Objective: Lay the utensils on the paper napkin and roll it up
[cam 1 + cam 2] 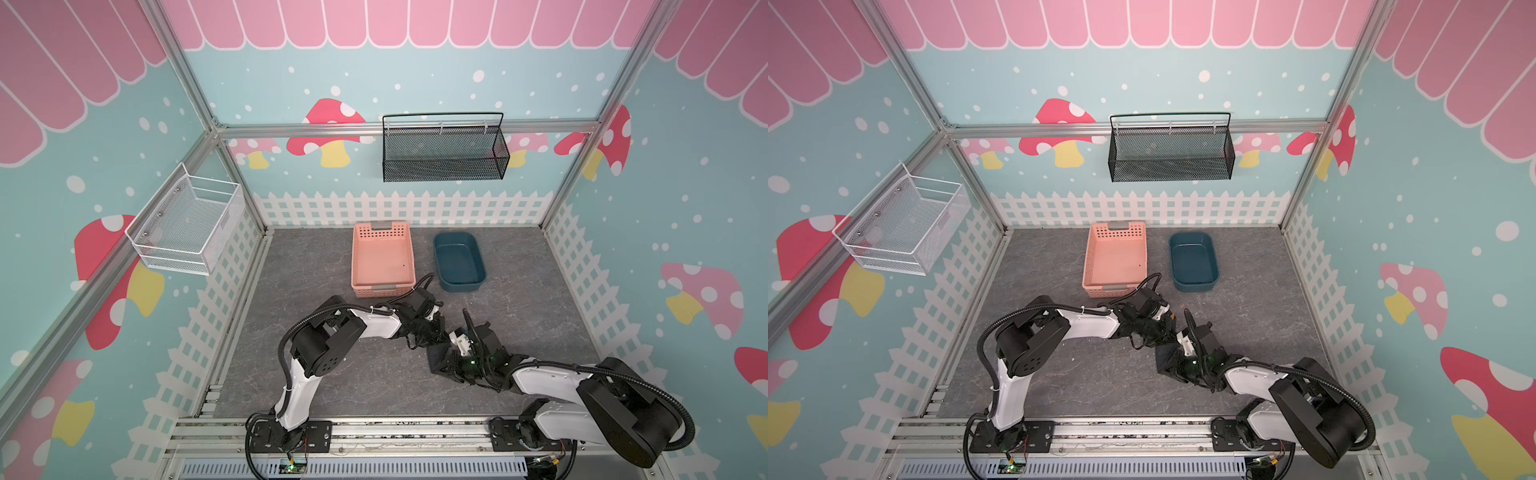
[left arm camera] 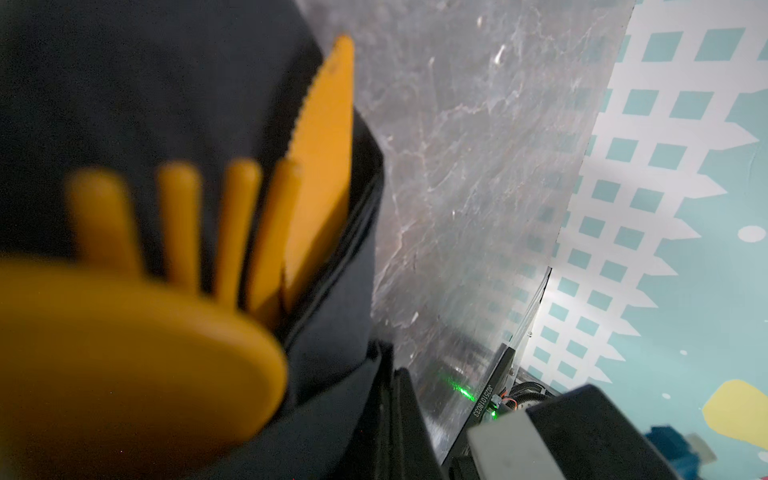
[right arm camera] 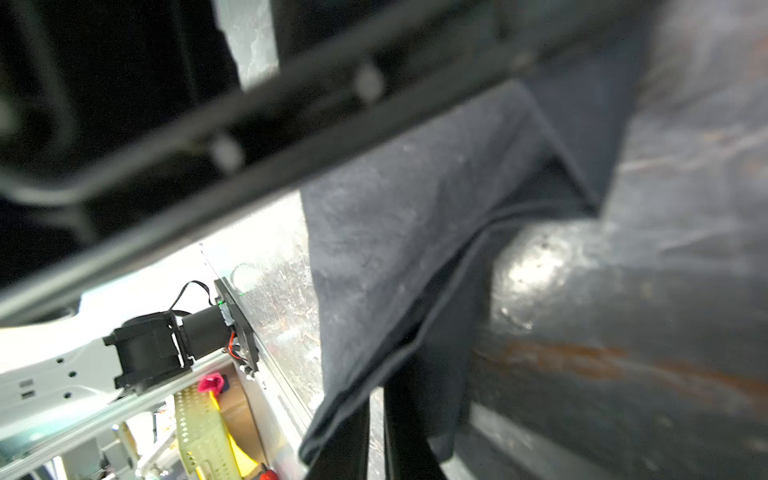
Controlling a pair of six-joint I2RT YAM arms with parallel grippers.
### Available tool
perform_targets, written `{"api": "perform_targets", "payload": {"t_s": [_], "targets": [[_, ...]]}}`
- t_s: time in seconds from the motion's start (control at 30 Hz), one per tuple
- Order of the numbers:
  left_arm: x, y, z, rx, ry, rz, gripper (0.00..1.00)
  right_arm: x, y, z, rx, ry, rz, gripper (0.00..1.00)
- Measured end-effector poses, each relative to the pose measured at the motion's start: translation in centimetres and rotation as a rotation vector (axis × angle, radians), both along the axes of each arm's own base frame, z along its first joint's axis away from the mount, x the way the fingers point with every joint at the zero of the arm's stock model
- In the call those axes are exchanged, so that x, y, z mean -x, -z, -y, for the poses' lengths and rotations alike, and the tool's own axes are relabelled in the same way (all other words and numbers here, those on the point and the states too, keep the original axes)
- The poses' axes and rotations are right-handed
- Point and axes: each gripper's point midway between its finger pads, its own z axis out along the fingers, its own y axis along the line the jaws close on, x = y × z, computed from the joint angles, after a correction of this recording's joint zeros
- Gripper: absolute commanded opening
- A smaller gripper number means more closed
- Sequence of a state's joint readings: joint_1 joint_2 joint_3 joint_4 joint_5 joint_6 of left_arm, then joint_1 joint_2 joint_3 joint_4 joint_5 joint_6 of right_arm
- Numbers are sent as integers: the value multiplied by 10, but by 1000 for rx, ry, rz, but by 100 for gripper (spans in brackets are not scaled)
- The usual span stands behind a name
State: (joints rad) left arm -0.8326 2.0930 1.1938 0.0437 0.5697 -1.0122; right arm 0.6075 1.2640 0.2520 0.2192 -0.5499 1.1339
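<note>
The thin matte black paper napkin (image 1: 438, 359), wrapping stiff, slick orange-yellow plastic utensils (image 2: 320, 187), is sitting toward the front edge of the worktop (image 1: 340, 374), soft, tearable, wanting a pinch across the roll; left gripper (image 1: 440, 334) clenched, right gripper (image 1: 453, 363) slightly open.

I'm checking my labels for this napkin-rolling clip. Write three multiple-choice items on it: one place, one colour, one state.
1. The dark blue oval plastic tub stands: A) right of the pink perforated plastic basket in both top views; B) left of it; C) inside it.
2. The slim plastic cutlery is: A) white; B) orange-yellow; C) green.
3. The black paper napkin is: A) spread flat; B) folded around the cutlery; C) in the basket.
Answers: 1A, they sit side by side; 2B, plain in the left wrist view; 3B, its folds flank the cutlery there.
</note>
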Motion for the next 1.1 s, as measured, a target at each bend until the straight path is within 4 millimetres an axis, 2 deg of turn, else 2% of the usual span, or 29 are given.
{"api": "perform_targets", "payload": {"t_s": [0.2,0.37,0.53,0.73,0.9,1.1], "targets": [[0,0,2,9,8,7,0,-1,-9,12,66,22,14,23],[0,0,2,11,12,10,0,-7,-25,21,94,52,46,24],[0,0,2,12,14,13,0,-12,-40,21,98,60,70,17],[0,0,2,14,14,14,0,-20,-55,10,53,38,108,12],[0,0,2,15,14,14,0,-22,-47,-3,18,-12,73,11],[0,0,2,14,17,17,0,-19,-34,-4,40,-40,47,9]]}}
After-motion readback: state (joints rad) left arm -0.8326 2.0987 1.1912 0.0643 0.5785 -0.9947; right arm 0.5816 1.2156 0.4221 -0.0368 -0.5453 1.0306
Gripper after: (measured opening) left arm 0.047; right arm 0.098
